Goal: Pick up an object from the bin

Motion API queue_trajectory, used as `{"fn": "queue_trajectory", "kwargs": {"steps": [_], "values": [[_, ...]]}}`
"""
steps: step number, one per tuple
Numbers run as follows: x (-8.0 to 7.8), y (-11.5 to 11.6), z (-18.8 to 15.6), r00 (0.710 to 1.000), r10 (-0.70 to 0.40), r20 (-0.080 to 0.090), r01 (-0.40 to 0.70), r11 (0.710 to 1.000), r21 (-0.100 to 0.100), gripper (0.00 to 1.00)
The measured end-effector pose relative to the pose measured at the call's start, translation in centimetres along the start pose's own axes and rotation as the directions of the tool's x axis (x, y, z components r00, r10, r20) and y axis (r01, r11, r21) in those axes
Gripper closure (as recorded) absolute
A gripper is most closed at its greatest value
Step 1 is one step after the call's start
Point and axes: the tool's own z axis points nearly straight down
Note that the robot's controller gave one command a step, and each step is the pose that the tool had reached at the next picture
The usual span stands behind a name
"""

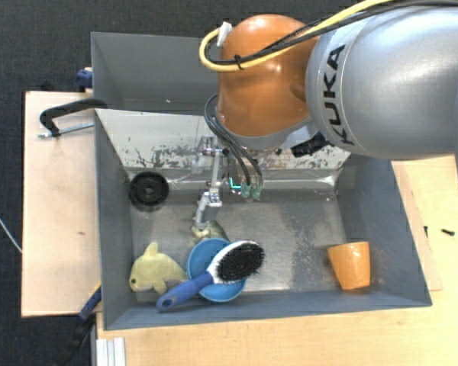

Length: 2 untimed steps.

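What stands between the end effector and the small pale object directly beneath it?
Nothing visible does. The end effector hangs right above the small pale yellowish object, beside the round blue dish and blue-handled black-bristled brush.

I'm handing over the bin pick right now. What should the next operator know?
Gripper: low over the bin's middle, just behind the blue dish; whether it grips anything cannot be told.
Things: a blue brush with black bristles lies across the dish by the front wall. The yellow plush toy is at the front, view's left. The black round thing is at the back, same side. The orange cup is at the front, view's right.
Done: nothing lifted clear.
Left: grip one thing and raise it out.
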Motion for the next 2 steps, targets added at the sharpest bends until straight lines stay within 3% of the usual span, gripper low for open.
{"fn": "queue_trajectory", "kwargs": {"steps": [1,2], "values": [[-3.7,0.6,12.5,0.894,-0.448,0.009,0.448,0.894,-0.001,0.00],[0.6,-2.1,16.0,0.623,-0.782,0.016,0.782,0.624,0.010,0.00]]}}
